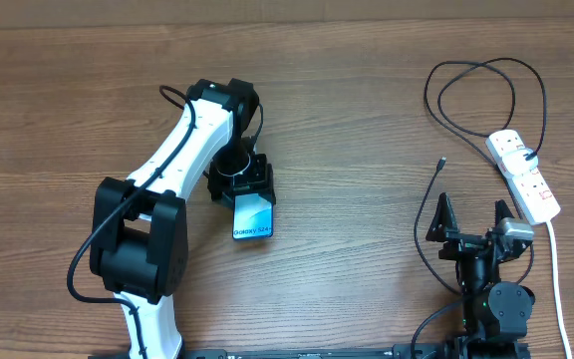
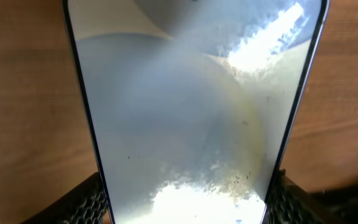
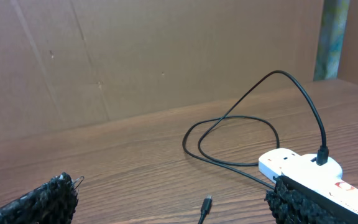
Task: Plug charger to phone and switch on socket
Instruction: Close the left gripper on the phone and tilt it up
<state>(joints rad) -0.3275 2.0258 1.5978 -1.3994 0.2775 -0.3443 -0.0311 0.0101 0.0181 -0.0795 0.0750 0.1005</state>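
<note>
Finding: the left gripper (image 1: 250, 194) was clamped on the phone (image 1: 253, 221), left of the middle of the desk (image 1: 367, 120), screen up. The right gripper (image 1: 472, 217) stood empty with fingers apart by the near edge, toward the right corner. The charger (image 3: 277, 73) was seated in the socket (image 1: 526, 179) along the right edge. Its free plug (image 1: 440, 161) lay loose, well apart from the phone. Judgement: the connection to the phone remained outstanding, and the switch position could not be told.

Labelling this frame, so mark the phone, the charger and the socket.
phone (image 1: 254, 219): overhead view, on its blue screen.
charger (image 3: 207, 203): right wrist view, on its free plug.
socket (image 1: 526, 181): overhead view, on the strip's middle.
</note>
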